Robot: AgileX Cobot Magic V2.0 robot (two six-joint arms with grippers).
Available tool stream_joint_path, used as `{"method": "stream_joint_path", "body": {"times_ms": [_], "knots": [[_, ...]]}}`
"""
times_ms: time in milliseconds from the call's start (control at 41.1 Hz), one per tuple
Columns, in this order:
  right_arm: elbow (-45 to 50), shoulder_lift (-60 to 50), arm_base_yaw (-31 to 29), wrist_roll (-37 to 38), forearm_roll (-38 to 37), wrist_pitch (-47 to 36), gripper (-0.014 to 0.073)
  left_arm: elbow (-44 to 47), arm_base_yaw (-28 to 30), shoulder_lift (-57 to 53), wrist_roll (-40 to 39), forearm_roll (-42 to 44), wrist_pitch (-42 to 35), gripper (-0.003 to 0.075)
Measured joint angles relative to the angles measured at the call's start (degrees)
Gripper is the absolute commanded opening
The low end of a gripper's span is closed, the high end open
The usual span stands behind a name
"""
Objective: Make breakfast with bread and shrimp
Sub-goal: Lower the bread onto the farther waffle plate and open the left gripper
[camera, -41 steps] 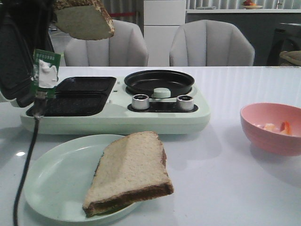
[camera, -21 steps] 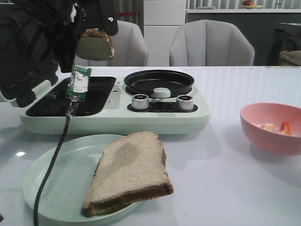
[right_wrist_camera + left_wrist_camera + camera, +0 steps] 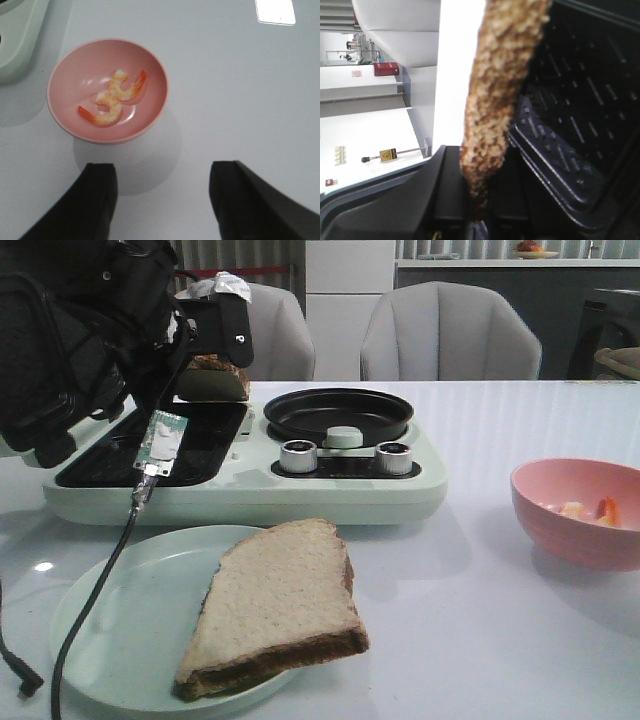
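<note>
From out front, the left gripper (image 3: 215,360) has dropped a good way in the last second and now holds its bread slice (image 3: 212,378) just over the black grill plate (image 3: 150,445), so that piece is about to go in; the second slice (image 3: 275,605) sits on the green plate (image 3: 110,620). Left wrist cam: pincer clamped on the slice's crusty edge, ridged plate right beside it. Right wrist cam: right gripper (image 3: 162,200) spread wide and empty, near the pink bowl (image 3: 65,122) holding both shrimp (image 3: 115,97).

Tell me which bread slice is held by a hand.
The slice over the black grill plate, gripped by the left hand. The other slice lies on the green plate.
</note>
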Motion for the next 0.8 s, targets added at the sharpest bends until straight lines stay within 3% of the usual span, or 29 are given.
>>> {"method": "stream_joint_path", "body": {"times_ms": [682, 804], "knots": [[0.0, 0.0, 0.0, 0.0, 0.0, 0.0, 0.0516, 4.63, 0.0, 0.13, 0.02, 0.22, 1.37, 0.0148], [0.0, 0.0, 0.0, 0.0, 0.0, 0.0, 0.0516, 4.66, 0.0, 0.13, 0.02, 0.22, 1.71, 0.0218]]}}
